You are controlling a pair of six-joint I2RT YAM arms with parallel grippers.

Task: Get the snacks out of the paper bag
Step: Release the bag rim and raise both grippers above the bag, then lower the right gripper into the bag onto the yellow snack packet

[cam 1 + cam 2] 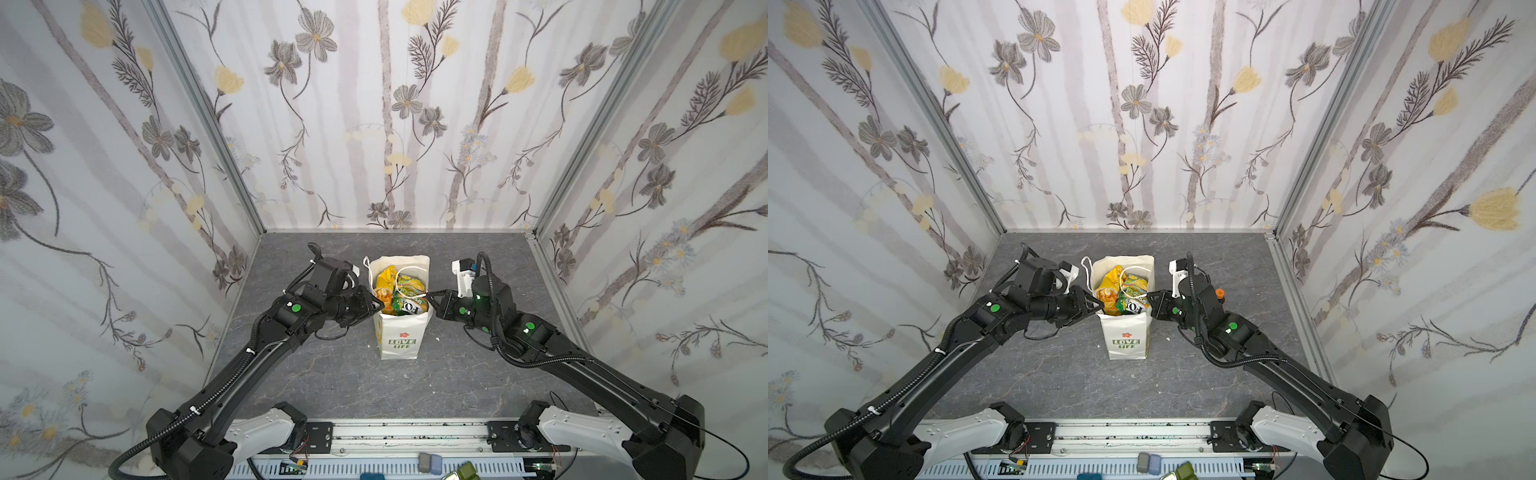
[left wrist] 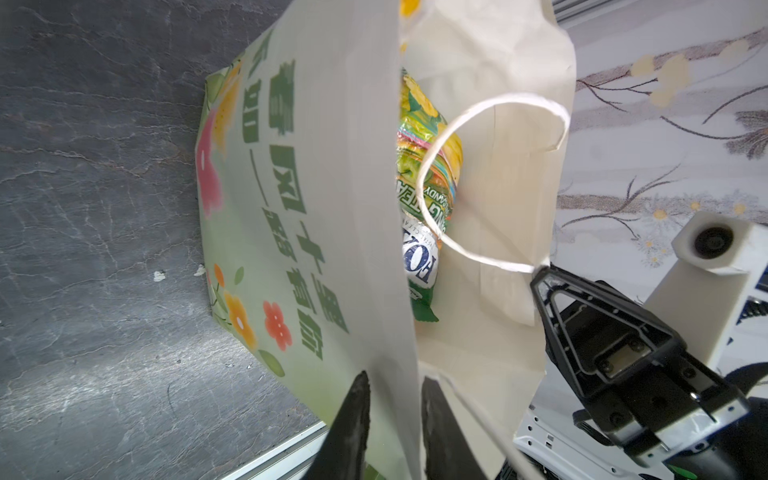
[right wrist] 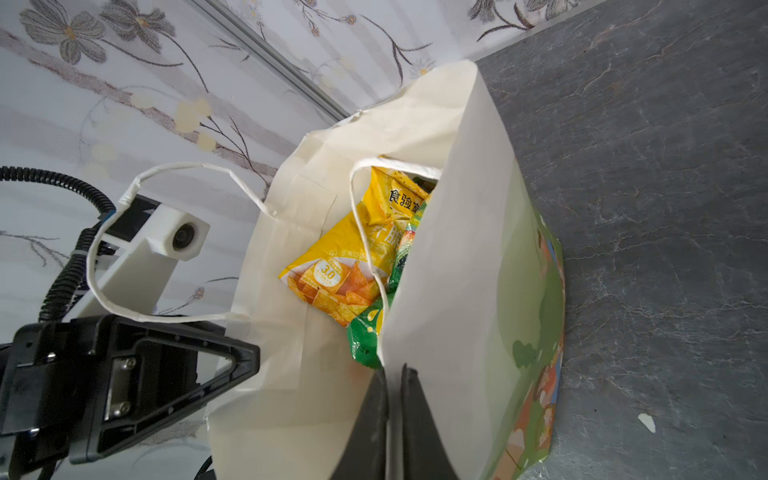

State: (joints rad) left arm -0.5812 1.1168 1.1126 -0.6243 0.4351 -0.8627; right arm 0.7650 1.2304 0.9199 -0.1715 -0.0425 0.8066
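Note:
The white paper bag point(image 1: 397, 343) point(image 1: 1127, 343) stands upright mid-table, mouth open. Several snacks fill it: a yellow packet point(image 1: 384, 276) point(image 3: 332, 270), a yellow-green "FOXS" packet point(image 1: 409, 307) point(image 2: 419, 262), and a green one point(image 3: 365, 332). My left gripper point(image 1: 380, 305) point(image 2: 395, 378) is at the bag's left rim, open, its fingers standing apart on either side of the wall. At the right rim my right gripper point(image 1: 430, 296) point(image 3: 392, 370) is shut on the wall. One cord handle point(image 2: 498, 99) hangs into the bag over the packets. The other handle point(image 3: 112, 249) loops out over the left gripper.
Flowered walls close the table on the left, back and right. A small orange-capped thing point(image 1: 1219, 293) stands behind my right arm. White crumbs point(image 1: 437, 338) lie beside the bag. The arms' mounting rail point(image 1: 395, 432) runs along the front edge.

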